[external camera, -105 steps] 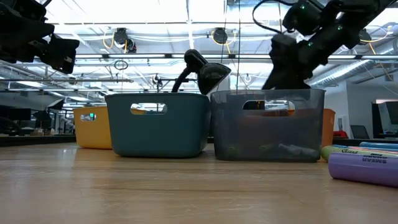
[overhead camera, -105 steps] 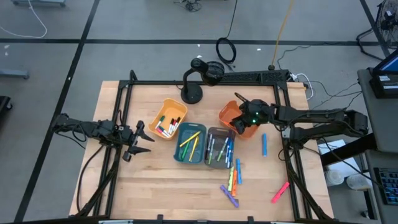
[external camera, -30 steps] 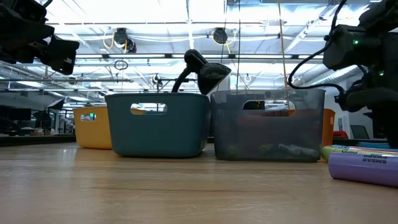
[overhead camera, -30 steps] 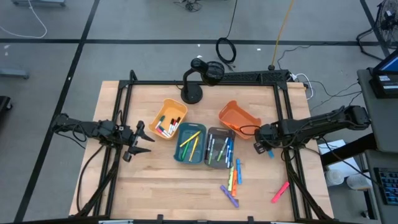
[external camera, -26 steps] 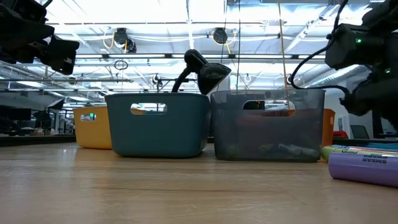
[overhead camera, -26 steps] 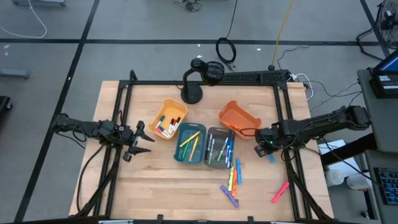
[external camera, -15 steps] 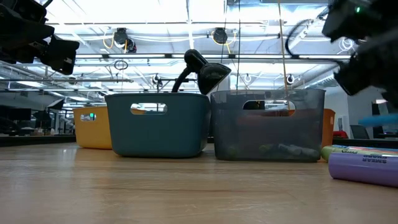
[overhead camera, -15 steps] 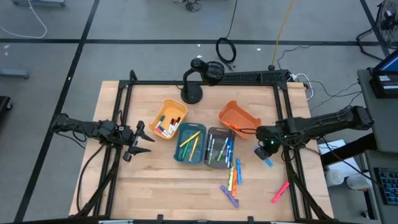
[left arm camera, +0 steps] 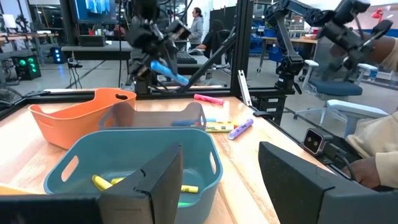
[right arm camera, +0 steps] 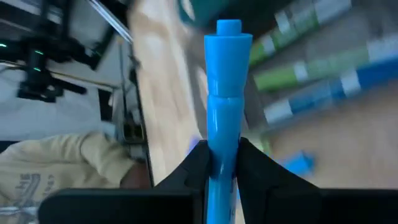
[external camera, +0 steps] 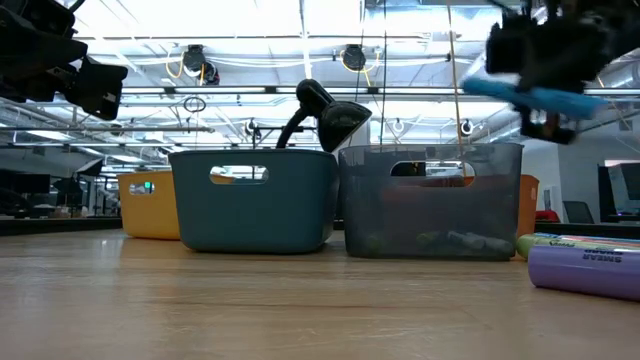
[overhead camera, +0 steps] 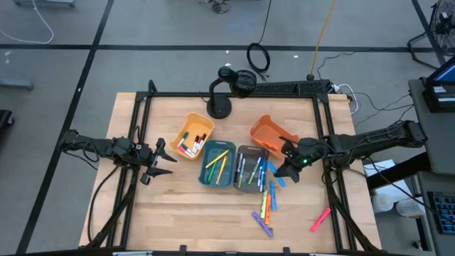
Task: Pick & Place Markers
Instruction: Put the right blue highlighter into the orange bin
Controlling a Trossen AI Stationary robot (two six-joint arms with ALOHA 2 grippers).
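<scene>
My right gripper (overhead camera: 286, 164) is shut on a blue marker (right arm camera: 226, 87) and hangs above the table at the right end of the grey bin (overhead camera: 250, 168). In the low view the blue marker (external camera: 527, 96) shows lying nearly level above that bin's rim. More markers lie in the yellow bin (overhead camera: 192, 135), the teal bin (overhead camera: 217, 163) and the grey bin. Several lie loose on the wood (overhead camera: 266, 206), and a pink one (overhead camera: 320, 219) lies near the right edge. My left gripper (overhead camera: 161, 163) waits open at the table's left. My right gripper pinches the blue marker's barrel (right arm camera: 222, 163) between its two fingers (right arm camera: 198, 167). The long stepped end of the marker sticks out past the fingers. The marker is lifted clear of the table and lies close to level.
An orange bin (overhead camera: 270, 135) stands tilted behind the grey bin. A black stand (overhead camera: 219, 105) rises at the far middle of the table. A purple marker (external camera: 590, 272) lies close to the low camera. A person's sleeve (left arm camera: 379, 146) shows beyond the table's edge.
My right gripper has risen from the table with the blue marker, which is now lifted clear. It has moved toward the table's left, up to the grey bin, and has rolled and tipped up from pointing down. The marker has swung from hanging below it to near level.
</scene>
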